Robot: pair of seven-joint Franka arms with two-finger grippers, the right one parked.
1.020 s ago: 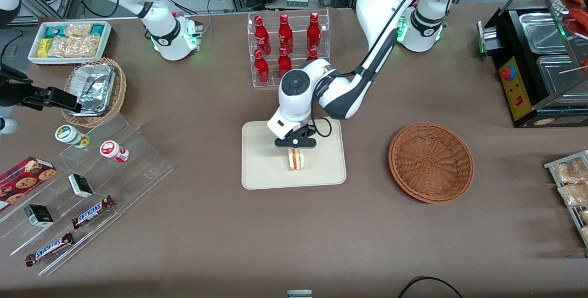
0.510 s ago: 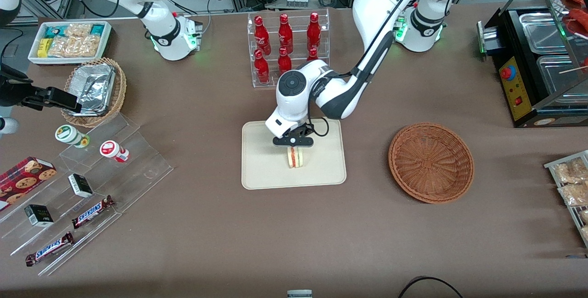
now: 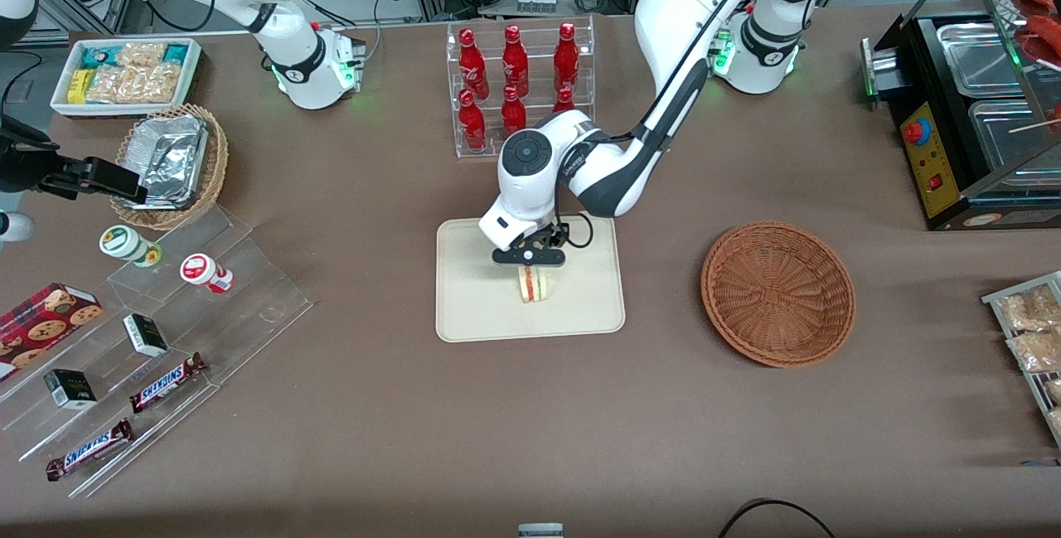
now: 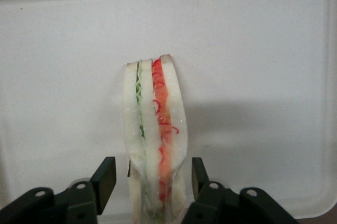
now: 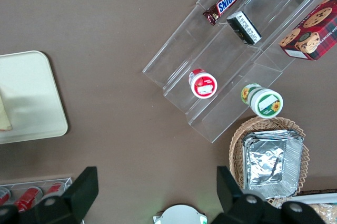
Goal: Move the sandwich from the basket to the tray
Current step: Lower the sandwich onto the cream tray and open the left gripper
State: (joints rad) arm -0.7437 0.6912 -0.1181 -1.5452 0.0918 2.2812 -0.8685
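The sandwich (image 3: 531,285) (image 4: 155,129) stands on its edge on the cream tray (image 3: 472,306) (image 4: 263,50), near the tray's middle, with its red and green filling showing. My left gripper (image 3: 530,258) (image 4: 152,179) hangs right over it and is open. One black finger (image 4: 105,176) is on each side of the bread, each with a small gap. The reddish-brown basket (image 3: 777,293) sits beside the tray toward the working arm's end of the table, with nothing in it. The right wrist view also catches the tray (image 5: 26,97) and a corner of the sandwich (image 5: 4,116).
A clear rack of red bottles (image 3: 518,90) stands farther from the front camera than the tray. Clear display steps with snacks (image 3: 166,331) and a tan basket with foil (image 3: 170,161) lie toward the parked arm's end. A black warmer (image 3: 970,107) stands at the working arm's end.
The left arm and gripper have shifted very slightly toward the parked arm's end. The sandwich stays standing on the tray at nearly the same spot.
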